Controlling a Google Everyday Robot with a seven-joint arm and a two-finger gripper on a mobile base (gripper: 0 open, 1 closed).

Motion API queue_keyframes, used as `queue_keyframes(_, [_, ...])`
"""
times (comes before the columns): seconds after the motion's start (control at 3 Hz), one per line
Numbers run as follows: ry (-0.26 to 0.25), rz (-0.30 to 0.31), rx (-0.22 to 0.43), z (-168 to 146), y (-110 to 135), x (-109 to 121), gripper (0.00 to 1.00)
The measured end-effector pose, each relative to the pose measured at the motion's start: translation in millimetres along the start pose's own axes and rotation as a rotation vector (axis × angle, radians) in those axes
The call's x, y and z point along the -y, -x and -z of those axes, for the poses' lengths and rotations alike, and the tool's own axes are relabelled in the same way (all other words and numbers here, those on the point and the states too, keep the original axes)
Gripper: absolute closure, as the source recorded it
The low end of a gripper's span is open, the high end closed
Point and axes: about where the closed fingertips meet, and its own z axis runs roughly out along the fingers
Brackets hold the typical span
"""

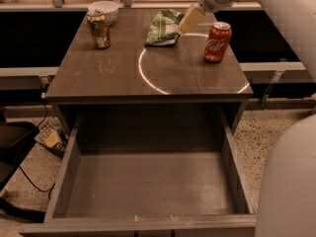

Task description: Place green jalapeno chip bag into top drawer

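The green jalapeno chip bag (163,28) lies on the desk (113,78), in the far part of the top and a little right of the middle. It is crumpled, with green and white on its surface, and it is not in the drawer.

The gripper (182,28) is at the right edge of this bag and comes down slanted from the upper right. Its beige tip reaches the bag's edge or is just beside it; I cannot tell if it touches. The jaws show as one beige shape with no gap to see, so I cannot tell whether they are wide or narrow. The white arm (276,6) goes from the gripper to the right edge of the view.

A red soda can (217,42) stands upright to the right of the gripper, apart from the bag. At the far left of the desk a brownish can (99,29) stands upright, and a white bowl (104,10) is just behind it. A bright ring of light is reflected on the dark top.

The top drawer (148,186) is pulled out toward the camera, below the front edge of the desk. Its flat grey bottom and its side walls are visible. Dark cables (29,179) lie on the speckled floor at the left.
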Motion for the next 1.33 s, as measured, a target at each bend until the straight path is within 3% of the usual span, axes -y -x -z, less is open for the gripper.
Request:
queue_keyframes(0.33, [0.011, -0.03, 0.02, -22, 1, -14, 0.0])
queue_keyframes(0.67, [0.021, -0.102, 0.084, -72, 1, -30, 0.0])
queue_keyframes(1.33, [0.053, -0.187, 0.128, -130, -6, -37, 0.0])
